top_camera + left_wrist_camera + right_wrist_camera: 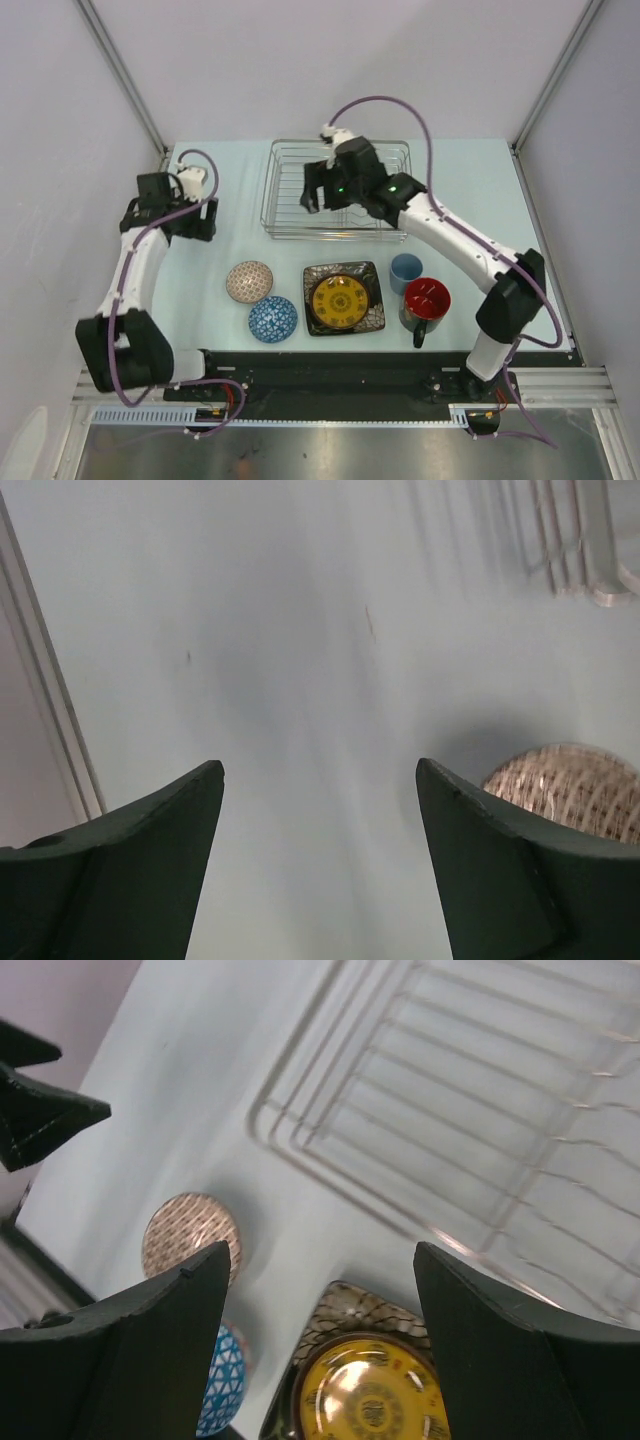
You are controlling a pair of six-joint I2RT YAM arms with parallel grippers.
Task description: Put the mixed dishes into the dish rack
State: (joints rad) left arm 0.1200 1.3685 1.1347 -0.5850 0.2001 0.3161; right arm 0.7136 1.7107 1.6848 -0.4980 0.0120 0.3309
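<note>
The wire dish rack (285, 175) stood empty at far centre. The pinkish-beige bowl (249, 281), blue bowl (272, 319), square plate (343, 298), light-blue cup (405, 270) and dark mug (426, 300) lined the surface (470, 190) nearer. The right hand (320, 1260) hung open over the rack, and the left hand (320, 770) gaped beside the pinkish-beige bowl, probably poised to pick.

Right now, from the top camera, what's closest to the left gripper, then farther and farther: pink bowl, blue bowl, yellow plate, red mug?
Counting from the left gripper:
1. pink bowl, just to its right and lower in the view.
2. blue bowl, right beside the pink one, lower still.
3. yellow plate, in the middle.
4. red mug, far right.
</note>
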